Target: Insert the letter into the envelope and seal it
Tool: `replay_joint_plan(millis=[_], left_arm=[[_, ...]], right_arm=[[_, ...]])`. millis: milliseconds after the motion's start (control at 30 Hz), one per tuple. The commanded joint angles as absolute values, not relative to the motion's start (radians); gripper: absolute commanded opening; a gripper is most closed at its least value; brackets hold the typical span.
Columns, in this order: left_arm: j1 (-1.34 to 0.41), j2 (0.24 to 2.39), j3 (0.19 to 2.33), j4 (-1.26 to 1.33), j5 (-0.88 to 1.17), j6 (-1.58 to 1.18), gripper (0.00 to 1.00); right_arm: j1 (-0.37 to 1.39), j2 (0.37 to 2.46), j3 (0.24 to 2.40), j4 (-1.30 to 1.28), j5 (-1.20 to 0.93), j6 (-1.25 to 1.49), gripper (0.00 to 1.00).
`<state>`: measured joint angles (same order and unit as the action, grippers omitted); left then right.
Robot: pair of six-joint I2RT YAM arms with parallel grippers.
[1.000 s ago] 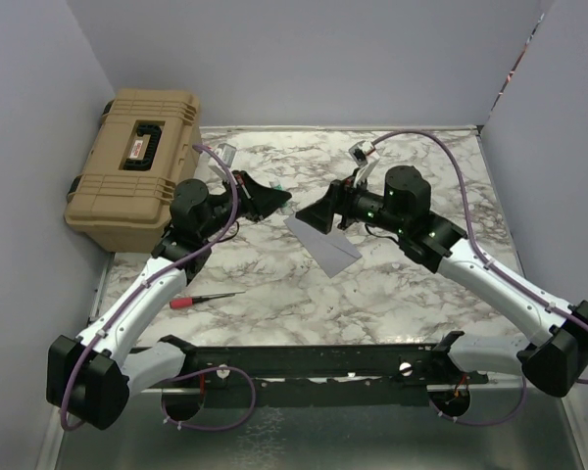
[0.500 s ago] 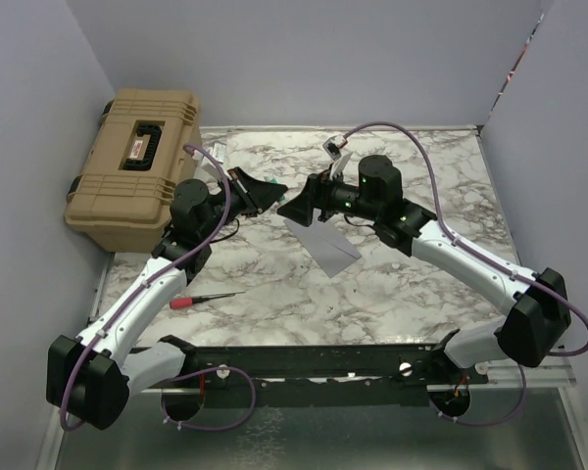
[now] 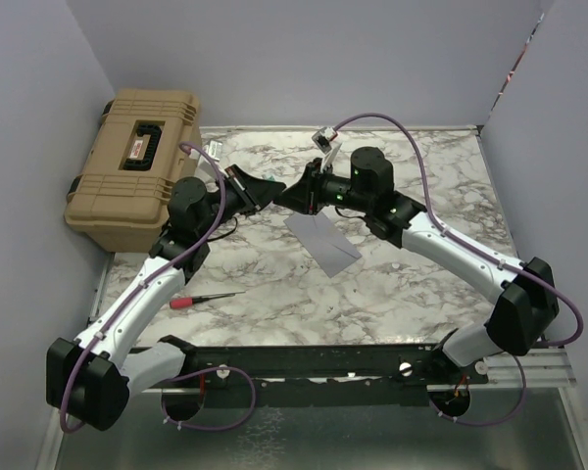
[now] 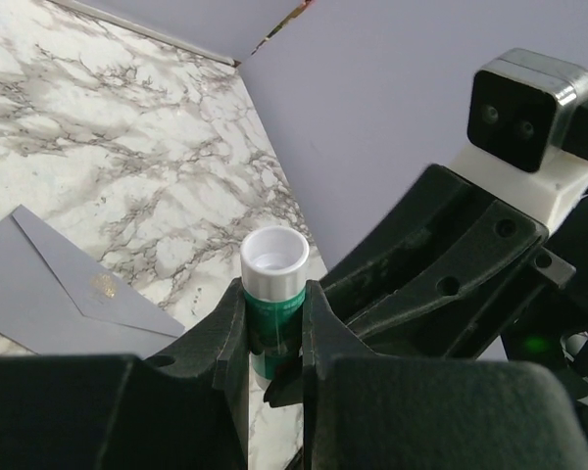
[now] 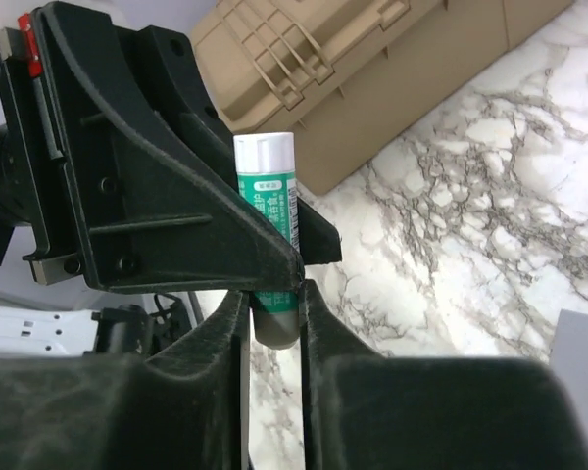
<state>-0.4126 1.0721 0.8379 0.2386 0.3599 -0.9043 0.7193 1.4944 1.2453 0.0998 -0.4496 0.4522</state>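
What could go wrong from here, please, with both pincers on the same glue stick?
1. The left pincer and right pincer both grip one glue stick in mid-air. An uneven pull might let it slip and drop.
2. The envelope lies close by, so a falling stick could knock it askew.
3. The two pincers sit nearly touching and could collide on any small move.

white arm links [image 3: 137, 294], black joints [image 3: 83, 377], purple cables [image 3: 377, 117], black base rail [image 3: 304, 367].
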Motion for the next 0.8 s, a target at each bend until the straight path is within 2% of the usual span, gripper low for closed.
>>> replay_joint_plan(millis=[0, 67, 167, 233, 300, 433, 600, 767], left_arm=[[-0.414, 1.06, 0.886, 0.217, 0.427, -0.922, 0.11], [-0.412, 1.06, 0.903, 0.183, 0.433, -0.907, 0.22], [-0.409, 1.051, 0.938, 0.106, 0.433, -0.852, 0.57], [-0.401, 1.044, 0.954, 0.071, 0.471, -0.791, 0.74], [-0.39, 1.038, 0.966, 0.015, 0.531, -0.713, 0.81], [-0.367, 1.035, 0.96, -0.061, 0.649, -0.658, 0.87], [-0.361, 1.07, 0.947, -0.063, 0.813, -0.69, 0.88], [-0.353, 1.109, 0.941, -0.067, 0.95, -0.697, 0.65]], right_arm=[[0.724, 1.499, 1.271, 0.131, -0.486, 0.387, 0.07], [0.725, 1.492, 1.274, 0.107, -0.497, 0.342, 0.01], [0.724, 1.464, 1.268, 0.043, -0.517, 0.238, 0.0], [0.724, 1.445, 1.273, -0.045, -0.529, 0.145, 0.0], [0.724, 1.434, 1.288, -0.143, -0.566, 0.059, 0.0], [0.724, 1.413, 1.291, -0.287, -0.632, -0.093, 0.0], [0.723, 1.406, 1.312, -0.429, -0.668, -0.225, 0.0], [0.724, 1.414, 1.332, -0.483, -0.641, -0.288, 0.0]])
